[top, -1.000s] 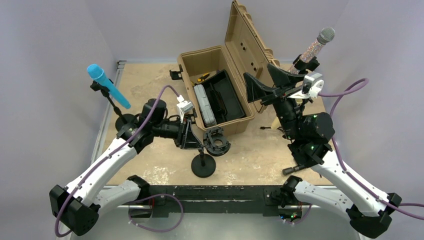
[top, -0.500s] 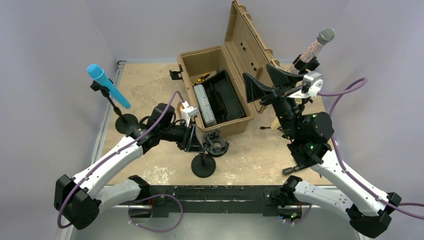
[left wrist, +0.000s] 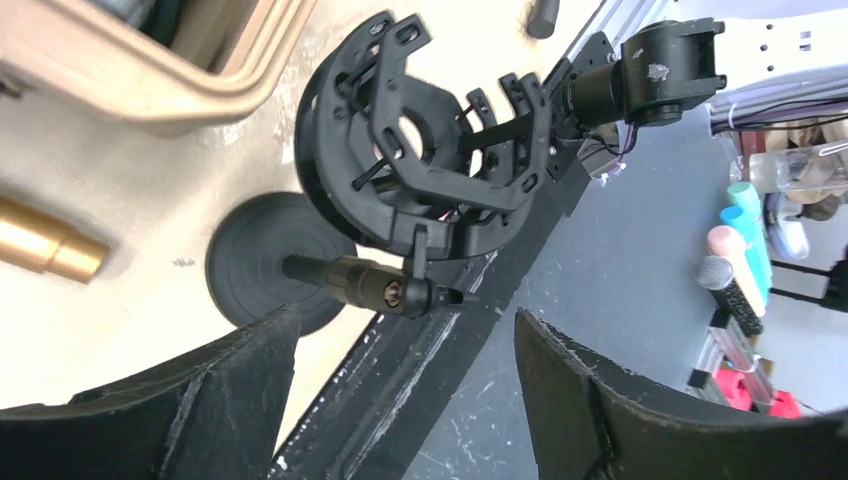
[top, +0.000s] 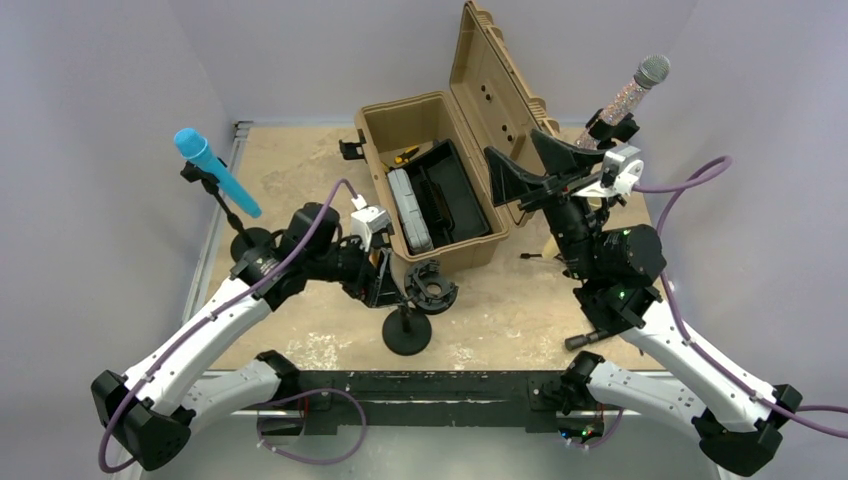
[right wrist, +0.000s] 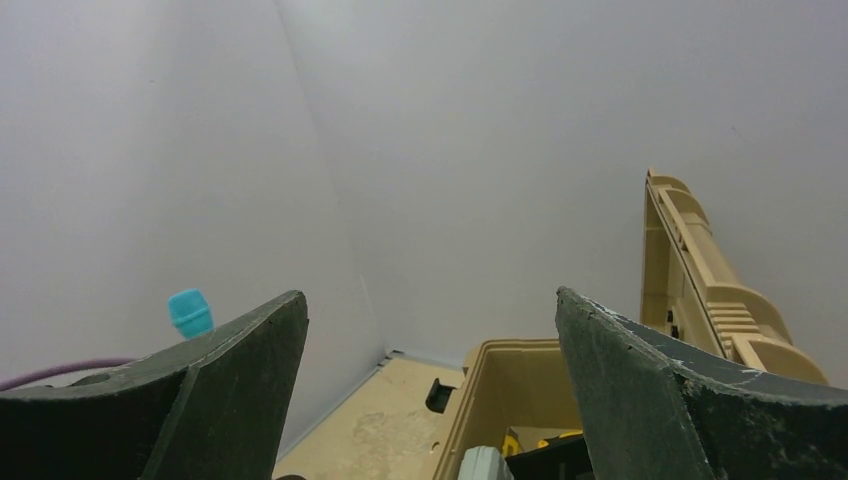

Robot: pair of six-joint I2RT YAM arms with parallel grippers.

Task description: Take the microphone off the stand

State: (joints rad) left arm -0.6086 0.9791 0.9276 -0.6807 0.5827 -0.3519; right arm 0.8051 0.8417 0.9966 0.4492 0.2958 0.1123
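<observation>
A black stand (top: 407,332) near the front middle carries an empty ring-shaped clip (top: 432,285). My left gripper (top: 384,284) is just left of it, open, with nothing between its fingers. In the left wrist view the clip (left wrist: 420,170) and the stand's round base (left wrist: 270,255) lie just beyond my left gripper (left wrist: 405,330). A gold cylinder (left wrist: 40,248) lies on the table at that view's left edge. A blue microphone (top: 215,172) sits in a stand at the left. A glittery microphone (top: 630,95) sits in a stand at the back right. My right gripper (top: 527,160) is raised, open and empty.
A tan case (top: 470,245) stands open in the middle, its lid (top: 495,80) upright, with tools inside. A black rail (top: 430,385) runs along the near edge. Walls close in the left, back and right. The right wrist view shows the blue microphone's head (right wrist: 190,312).
My left gripper's jaws have opened wide, and the left arm has shifted slightly back to the left beside the middle stand. The right arm has not moved.
</observation>
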